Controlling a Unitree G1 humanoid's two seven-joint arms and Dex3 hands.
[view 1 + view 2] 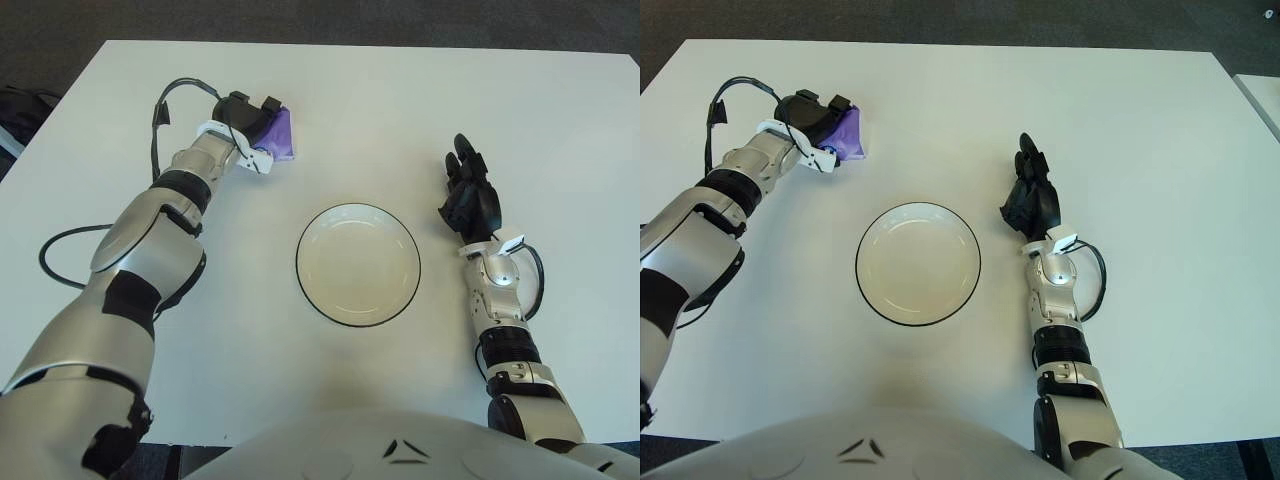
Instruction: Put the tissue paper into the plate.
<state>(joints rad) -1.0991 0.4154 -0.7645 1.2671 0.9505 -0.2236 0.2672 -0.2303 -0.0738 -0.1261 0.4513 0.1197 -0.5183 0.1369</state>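
A purple tissue pack (279, 135) lies at the far left of the white table (420, 100). My left hand (247, 108) is on its left side, dark fingers curled over its top edge and closed on it; the hand hides part of the pack. The round white plate (298, 264) with a dark rim sits empty in the middle of the table, well to the right of and nearer than the pack. My right hand (468, 192) shows to the right of the plate, fingers relaxed and pointing away, holding nothing.
A black cable (58, 243) loops off my left arm over the table's left part. A dark object (14, 108) shows beyond the table's left edge. Dark floor surrounds the table at the far side.
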